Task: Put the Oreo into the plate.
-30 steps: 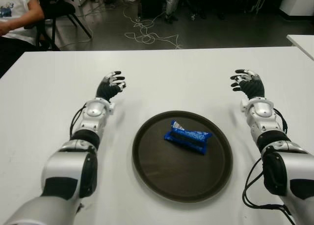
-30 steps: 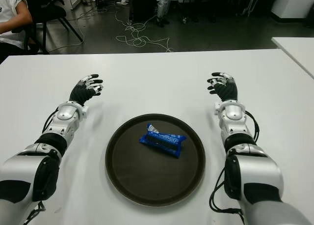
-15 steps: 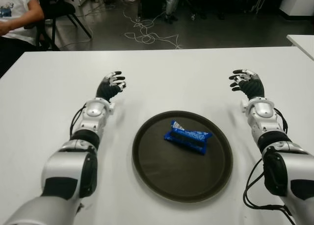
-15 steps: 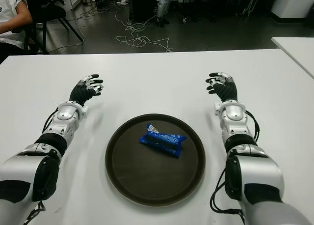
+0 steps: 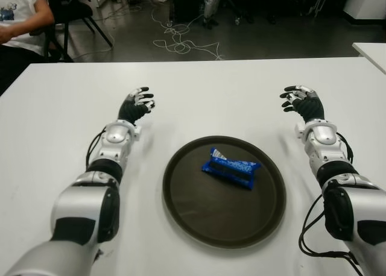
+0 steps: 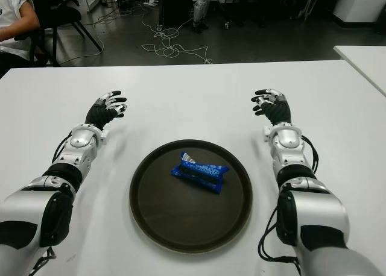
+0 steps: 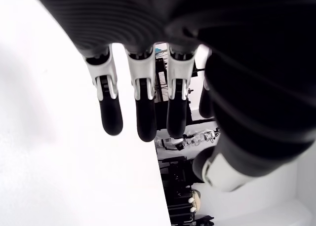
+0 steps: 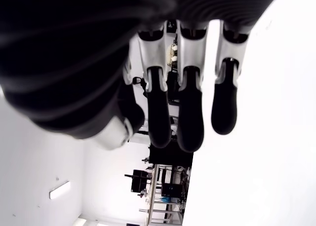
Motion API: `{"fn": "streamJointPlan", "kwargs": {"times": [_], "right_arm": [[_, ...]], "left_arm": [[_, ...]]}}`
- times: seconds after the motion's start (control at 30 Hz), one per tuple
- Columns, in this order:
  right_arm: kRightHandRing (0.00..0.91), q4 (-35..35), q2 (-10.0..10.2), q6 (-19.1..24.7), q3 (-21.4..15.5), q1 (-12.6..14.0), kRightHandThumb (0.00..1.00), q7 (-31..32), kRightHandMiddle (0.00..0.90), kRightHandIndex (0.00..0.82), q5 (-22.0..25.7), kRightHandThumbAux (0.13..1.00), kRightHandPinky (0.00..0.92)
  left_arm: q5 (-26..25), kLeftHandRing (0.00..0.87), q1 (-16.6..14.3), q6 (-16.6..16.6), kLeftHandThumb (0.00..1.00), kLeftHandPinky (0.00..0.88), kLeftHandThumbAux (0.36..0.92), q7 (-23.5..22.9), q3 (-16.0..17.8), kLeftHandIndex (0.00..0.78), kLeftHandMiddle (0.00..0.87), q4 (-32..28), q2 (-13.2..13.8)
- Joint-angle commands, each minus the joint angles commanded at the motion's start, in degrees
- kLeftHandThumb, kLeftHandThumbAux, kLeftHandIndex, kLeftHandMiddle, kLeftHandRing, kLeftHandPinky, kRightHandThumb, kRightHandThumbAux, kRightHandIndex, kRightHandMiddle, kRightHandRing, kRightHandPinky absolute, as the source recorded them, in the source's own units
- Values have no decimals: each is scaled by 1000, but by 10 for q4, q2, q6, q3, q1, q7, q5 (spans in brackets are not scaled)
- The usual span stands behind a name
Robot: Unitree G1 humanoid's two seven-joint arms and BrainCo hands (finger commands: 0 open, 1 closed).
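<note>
In the left eye view, a blue Oreo pack (image 5: 231, 168) is lying inside a round dark plate (image 5: 181, 194), slightly toward the far side of its middle, one white-edged end pointing to the far left. The plate is sitting on a white desk (image 5: 211, 95) between the two arms. The left hand (image 5: 135, 106) is showing over the desk to the left of the plate and beyond its far rim, fingers spread and holding nothing. The right hand (image 5: 303, 102) is showing to the right of the plate, also beyond its far rim, fingers likewise spread and empty. Both hands are well apart from the pack. Past the desk, cables (image 5: 181, 44) are trailing over a dark floor, and a person (image 5: 18, 20) is sitting on a chair at the far left corner.

In the left wrist view, the left hand's fingers (image 7: 139, 110) are hanging straight and apart from each other over the white desk, gripping nothing.

In the right wrist view, the right hand's fingers (image 8: 190, 117) are extending the same way, separated and empty.
</note>
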Motion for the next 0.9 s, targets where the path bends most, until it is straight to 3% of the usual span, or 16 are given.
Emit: {"fn": "streamJointPlan", "kwargs": {"times": [0.23, 0.43, 0.73, 0.9], "right_arm": [[558, -6, 1, 0, -5, -4, 686, -2, 563, 425, 5, 723, 554], [567, -17, -5, 14, -7, -29, 689, -3, 572, 427, 12, 722, 563], [586, -35, -2, 7, -14, -29, 694, -1, 593, 429, 19, 720, 575], [598, -67, 4, 2, -20, -18, 696, -1, 607, 429, 32, 719, 587]], "left_arm": [[-1, 225, 1, 1, 136, 247, 786, -7, 1, 180, 234, 0, 4], [-13, 223, -3, -1, 169, 243, 769, -19, 11, 187, 237, -4, 11], [-42, 230, -10, -8, 263, 255, 790, -48, 32, 200, 255, -24, 20], [-60, 235, 6, -21, 319, 276, 808, -63, 37, 200, 261, -69, 17]]}}
